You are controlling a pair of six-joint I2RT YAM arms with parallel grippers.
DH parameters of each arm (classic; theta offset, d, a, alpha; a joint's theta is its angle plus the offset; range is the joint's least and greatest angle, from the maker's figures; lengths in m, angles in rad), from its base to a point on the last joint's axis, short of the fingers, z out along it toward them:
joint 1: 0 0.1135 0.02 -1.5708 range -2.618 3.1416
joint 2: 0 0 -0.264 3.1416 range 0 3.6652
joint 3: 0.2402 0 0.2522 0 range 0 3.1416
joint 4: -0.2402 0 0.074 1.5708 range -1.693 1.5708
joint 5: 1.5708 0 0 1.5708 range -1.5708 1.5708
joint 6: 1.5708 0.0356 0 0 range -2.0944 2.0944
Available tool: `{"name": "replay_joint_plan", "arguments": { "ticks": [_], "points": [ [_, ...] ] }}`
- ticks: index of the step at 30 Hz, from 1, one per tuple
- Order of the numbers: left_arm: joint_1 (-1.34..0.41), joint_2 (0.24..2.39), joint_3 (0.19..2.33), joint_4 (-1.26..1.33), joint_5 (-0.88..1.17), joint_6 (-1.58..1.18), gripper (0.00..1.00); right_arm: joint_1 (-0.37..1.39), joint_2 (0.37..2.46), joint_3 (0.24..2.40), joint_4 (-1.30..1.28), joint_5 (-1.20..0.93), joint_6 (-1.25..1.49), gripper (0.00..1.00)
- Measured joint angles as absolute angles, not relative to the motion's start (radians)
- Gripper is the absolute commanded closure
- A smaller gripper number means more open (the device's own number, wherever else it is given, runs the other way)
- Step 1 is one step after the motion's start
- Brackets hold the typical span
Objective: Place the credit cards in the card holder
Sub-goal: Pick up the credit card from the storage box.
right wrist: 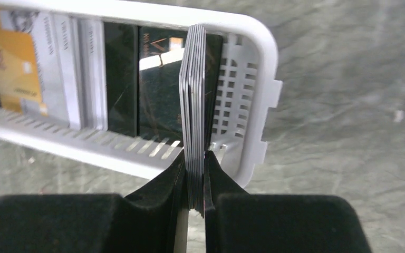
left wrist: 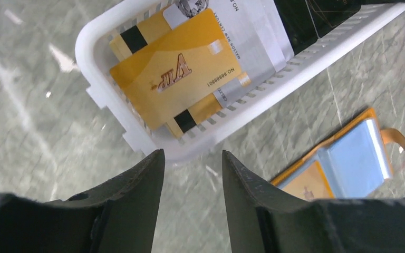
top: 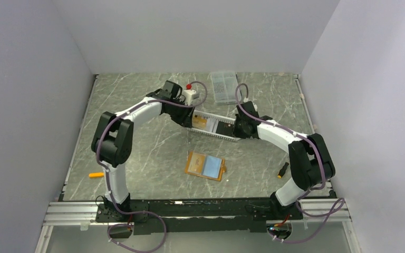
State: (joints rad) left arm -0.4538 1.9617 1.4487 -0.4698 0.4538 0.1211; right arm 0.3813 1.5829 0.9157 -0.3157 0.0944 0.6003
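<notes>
step: pick-up from the white slotted basket (top: 213, 125), cards not yet carried to the holder
right gripper (right wrist: 195, 182): clenched on a stack of dark-edged cards (right wrist: 194, 105), held on edge over the basket's right end, several cards pinched at once by the look of the layered edges
left gripper (left wrist: 192, 174): fingers parted, nothing between them, hovering just outside the basket's near rim, above the gold VIP card (left wrist: 176, 66)
cards left in basket: gold one on top of other gold and white cards at left end, black ones at right end under the lifted stack
card holder (top: 205, 165): lies open flat on the marble table (top: 137, 153), near edge side of basket, well apart from both grippers; pale blue sleeve up, one gold card looks already in the left pocket
other stuff: clear compartment box (top: 224, 87) at far side, small orange bits at left and right table edges, not involved
next move, my guess: right arm has to lift the stack clear of the basket wall and swing toward the holder; stack looks too thick for one sleeve, so probably needs separating down to one card; left likely pins or spreads the holder
risk: cards fanning or slipping out of the pinch on the way
</notes>
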Motion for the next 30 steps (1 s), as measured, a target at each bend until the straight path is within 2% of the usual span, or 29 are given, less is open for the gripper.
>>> {"name": "replay_joint_plan", "arguments": {
  "ticks": [3, 4, 7, 12, 18, 22, 28, 30],
  "points": [
    [-0.431, 1.921, 1.444, -0.524, 0.45, 0.131, 0.39, 0.403, 1.579, 0.931, -0.312, 0.056, 0.575, 1.0],
    [-0.431, 1.907, 1.452, -0.548, 0.458, 0.134, 0.33, 0.405, 1.573, 0.933, -0.312, 0.043, 0.566, 1.0],
    [-0.441, 1.89, 1.519, -0.622, 0.509, 0.13, 0.02, 0.402, 1.534, 0.933, -0.313, 0.032, 0.538, 1.0],
    [-0.478, 1.868, 1.695, -0.722, 0.58, 0.123, 0.01, 0.392, 1.444, 0.933, -0.298, -0.017, 0.495, 1.0],
    [-0.49, 1.812, 1.865, -0.822, 0.709, 0.089, 0.01, 0.357, 1.394, 0.933, -0.222, -0.195, 0.472, 1.0],
    [-0.437, 1.902, 2.022, -0.948, 0.846, 0.128, 0.01, 0.346, 1.36, 0.933, -0.174, -0.293, 0.469, 1.0],
    [-0.453, 1.754, 1.747, -0.837, 0.799, 0.098, 0.01, 0.333, 1.315, 0.931, -0.137, -0.427, 0.471, 1.0],
    [-0.458, 1.725, 1.724, -0.811, 0.846, 0.063, 0.01, 0.324, 1.3, 0.928, -0.117, -0.469, 0.474, 1.0]
  ]
}}
